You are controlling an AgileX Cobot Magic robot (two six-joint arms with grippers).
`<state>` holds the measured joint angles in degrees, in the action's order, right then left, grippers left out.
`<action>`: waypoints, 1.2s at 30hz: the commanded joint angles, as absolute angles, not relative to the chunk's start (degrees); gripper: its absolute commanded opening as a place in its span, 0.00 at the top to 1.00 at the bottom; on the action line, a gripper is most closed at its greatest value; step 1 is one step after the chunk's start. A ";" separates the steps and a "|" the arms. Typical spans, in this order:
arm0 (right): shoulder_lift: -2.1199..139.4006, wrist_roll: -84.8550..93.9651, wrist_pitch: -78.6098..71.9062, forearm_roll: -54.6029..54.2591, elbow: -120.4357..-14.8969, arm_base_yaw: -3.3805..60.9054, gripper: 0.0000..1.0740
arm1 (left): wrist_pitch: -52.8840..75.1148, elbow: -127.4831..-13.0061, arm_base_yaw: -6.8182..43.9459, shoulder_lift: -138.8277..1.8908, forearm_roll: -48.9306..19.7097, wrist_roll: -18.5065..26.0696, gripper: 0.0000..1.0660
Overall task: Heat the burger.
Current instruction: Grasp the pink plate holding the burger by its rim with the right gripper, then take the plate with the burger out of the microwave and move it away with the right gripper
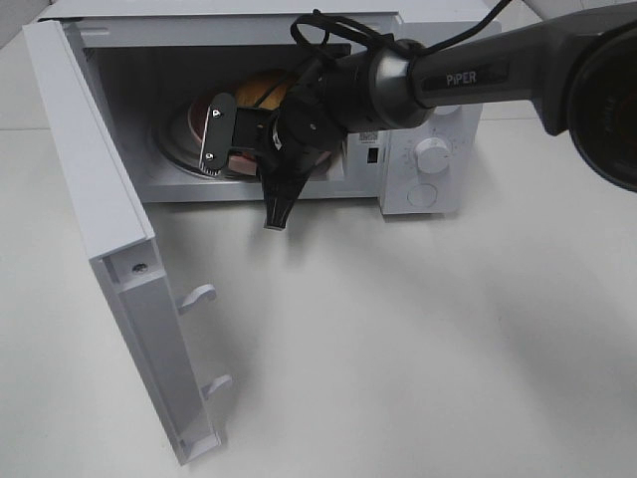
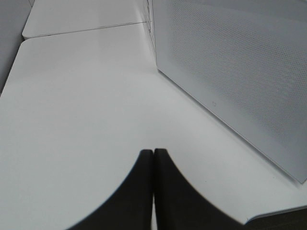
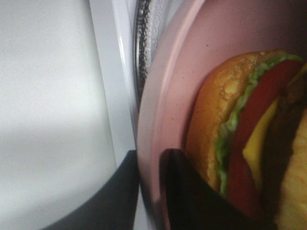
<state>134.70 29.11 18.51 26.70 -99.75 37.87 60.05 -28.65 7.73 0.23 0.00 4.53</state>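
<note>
A white microwave [image 1: 428,149] is seen on a white table [image 1: 398,349], its door [image 1: 109,249] swung wide open toward the left of the high view. Inside the cavity, a pink plate [image 1: 194,124] is set on the glass turntable [image 1: 169,159], and the burger [image 1: 261,92] is carried on that plate; only part of its golden bun is seen past the arm in the high view.

The right arm [image 1: 478,75] is reached across from the right into the open cavity, and the right gripper [image 3: 151,191] is clenched on the plate's rim: in the right wrist view one dark finger [image 3: 110,196] is seen outside the rim and the other over the plate's inner face, with the rim pinched between them. In that view the burger [image 3: 249,139] is shown just beside the inner finger, with bun, green lettuce, red slice and yellow cheese visible. Whether the finger touches the bun cannot be told.

The left gripper [image 2: 153,191] is held over bare table beside the microwave's perforated side [image 2: 240,72], its two dark fingers pressed together with nothing between them
</note>
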 commanded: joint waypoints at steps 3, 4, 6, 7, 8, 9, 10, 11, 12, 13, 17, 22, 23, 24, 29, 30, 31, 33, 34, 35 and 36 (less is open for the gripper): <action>131.49 29.34 22.69 25.78 -99.75 37.36 1.00 | 59.30 -28.48 7.56 1.43 -0.34 4.58 1.00; 131.49 29.34 22.69 25.78 -99.75 37.36 1.00 | 59.30 -28.48 7.56 1.43 -0.34 4.58 1.00; 130.63 30.65 24.81 25.21 -99.75 37.36 1.00 | 59.30 -28.48 7.56 1.43 -0.34 4.58 1.00; 130.63 30.65 24.81 25.21 -99.75 37.36 1.00 | 59.30 -28.48 7.56 1.43 -0.34 4.58 1.00; 130.12 31.46 26.18 24.01 -99.69 37.36 1.00 | 59.30 -28.48 7.56 1.43 -0.34 4.58 1.00; 130.12 31.46 26.18 24.01 -99.69 37.36 1.00 | 59.30 -28.48 7.56 1.43 -0.34 4.58 1.00; 129.72 33.86 27.67 22.23 -99.64 37.36 1.00 | 59.30 -28.48 7.56 1.43 -0.34 4.58 1.00; 129.60 35.58 28.30 21.14 -99.52 37.36 1.00 | 59.30 -28.48 7.56 1.43 -0.34 4.58 1.00; 129.60 35.58 28.30 21.14 -99.52 37.36 1.00 | 59.30 -28.48 7.56 1.43 -0.34 4.58 1.00; 128.57 39.02 28.59 19.60 -98.49 37.87 1.00 | 59.30 -28.48 7.56 1.43 -0.34 4.58 1.00; 126.97 42.97 28.53 19.48 -96.54 38.79 1.00 | 59.30 -28.48 7.56 1.43 -0.34 4.58 1.00; 124.45 44.81 28.53 19.37 -93.85 40.22 1.00 | 59.30 -28.48 7.56 1.43 -0.34 4.58 1.00; 123.64 45.84 28.53 19.42 -92.70 40.74 1.00 | 59.30 -28.48 7.56 1.43 -0.34 4.58 1.00; 122.73 47.33 28.65 19.48 -91.79 40.74 1.00 | 59.30 -28.48 7.56 1.43 -0.34 4.58 1.00; 120.72 49.62 28.88 20.34 -89.27 40.74 1.00 | 59.30 -28.48 7.56 1.43 -0.34 4.58 1.00; 120.72 49.62 28.88 20.34 -89.27 40.74 1.00 | 59.30 -28.48 7.56 1.43 -0.34 4.58 1.00; 120.32 50.53 28.93 20.51 -88.64 40.74 1.00 | 59.30 -28.48 7.56 1.43 -0.34 4.58 1.00; 119.58 52.31 28.93 21.14 -87.49 40.74 1.00 | 59.30 -28.48 7.56 1.43 -0.34 4.58 1.00; 118.89 53.74 29.05 21.77 -86.34 41.08 1.00 | 59.30 -28.48 7.56 1.43 -0.34 4.58 1.00; 118.89 53.74 29.05 21.77 -86.34 41.08 1.00 | 59.30 -28.48 7.56 1.43 -0.34 4.58 1.00; 118.49 54.37 28.99 22.00 -85.60 41.31 1.00 | 59.30 -28.48 7.56 1.43 -0.34 4.58 1.00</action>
<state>120.78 52.37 29.39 19.82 -86.75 41.14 60.05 -28.65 7.73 0.23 0.00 4.53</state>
